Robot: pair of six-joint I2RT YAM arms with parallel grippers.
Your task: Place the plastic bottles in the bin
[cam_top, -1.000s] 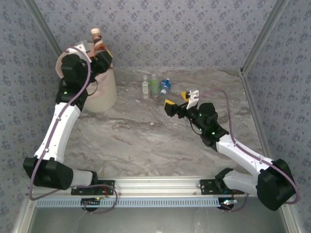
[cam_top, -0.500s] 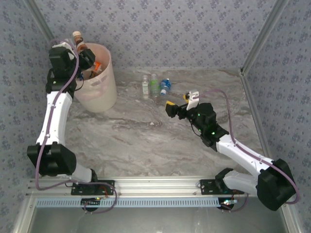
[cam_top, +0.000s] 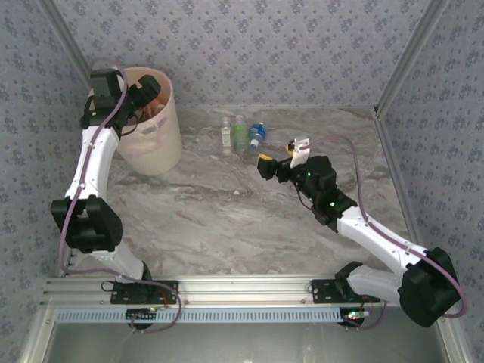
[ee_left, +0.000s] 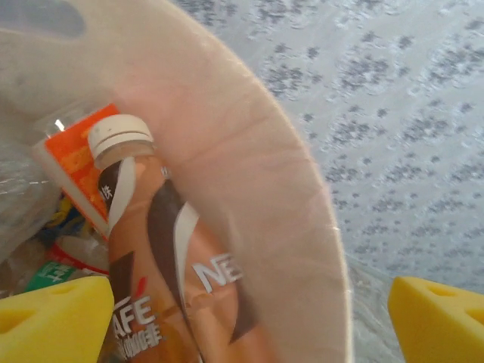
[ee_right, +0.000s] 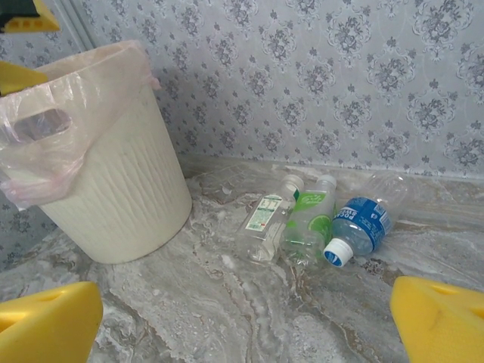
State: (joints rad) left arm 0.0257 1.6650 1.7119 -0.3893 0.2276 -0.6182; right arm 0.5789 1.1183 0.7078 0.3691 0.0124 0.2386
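Against patterned wallpaper, left gripper gapes wide above bin, brown bottle inside between its pads

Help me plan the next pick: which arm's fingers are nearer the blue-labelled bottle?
Right. Right fingers hang well short of the blue-labelled bottle; left fingers are far left, over the bin.

In the lower left of the left wrist view, the brown-labelled bottle carries white letters "NE" and, lower down, "AFE", perhaps parts of one brand name. Smaller marks beneath "AFE" are too blurred to read.
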